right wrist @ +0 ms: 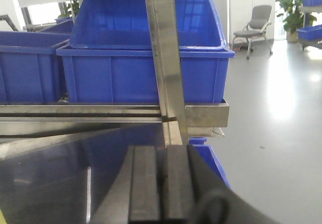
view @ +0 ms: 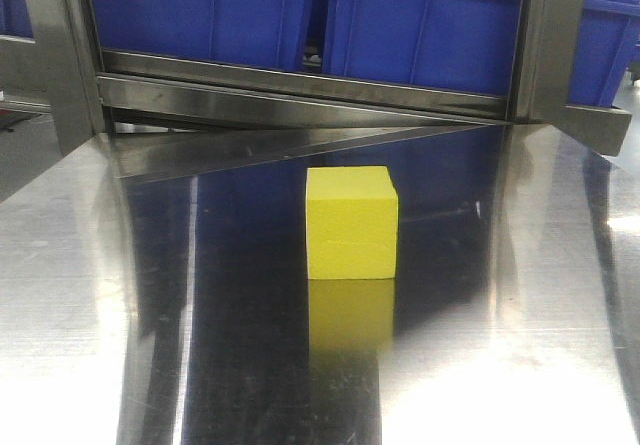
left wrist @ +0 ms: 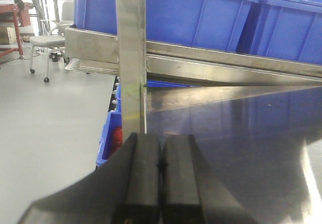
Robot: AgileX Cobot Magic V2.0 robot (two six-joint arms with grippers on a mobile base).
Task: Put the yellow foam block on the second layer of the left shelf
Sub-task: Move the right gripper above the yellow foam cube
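The yellow foam block (view: 351, 222) stands alone on the shiny steel tabletop (view: 90, 295) in the front view, near the middle, with its reflection below it. No gripper shows in that view. In the left wrist view my left gripper (left wrist: 161, 139) is shut, its black pads pressed together with nothing between them, over the table's left edge near a steel shelf post (left wrist: 131, 53). In the right wrist view my right gripper (right wrist: 162, 151) is shut too, empty, by another steel post (right wrist: 166, 58). Only a sliver of the block appears in the right wrist view, at the lower left edge, and none in the left.
Behind the block a steel shelf rail (view: 300, 90) carries large blue plastic bins (view: 420, 25). More blue bins (right wrist: 141, 53) fill the shelf in both wrist views. A lower blue bin (left wrist: 111, 133) holds red items. Chairs (right wrist: 254, 25) stand on the grey floor.
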